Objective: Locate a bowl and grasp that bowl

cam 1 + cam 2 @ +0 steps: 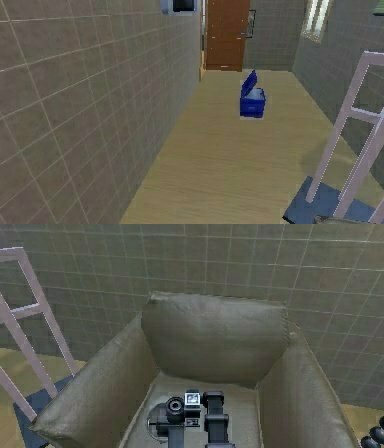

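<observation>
Arm side view, item 1: gripper [157, 420], dark body at 6 o'clock, seen against the seat of a beige armchair [215, 334]; the set of its fingers cannot be told, nor whether anything is held. Bowl: whereabouts cannot be told.
Item 2: arm [216, 432], dark bar at the bottom edge, at the gripper's 3 o'clock.
Item 3: tiled wall [260, 259] behind the chair, 12 o'clock.
Item 4: white ladder frame [28, 329], 9 o'clock.
Forward view: blue box [253, 97], lid raised, on wooden floor [215, 150], 1 o'clock; brown door [226, 35], 12 o'clock.
</observation>
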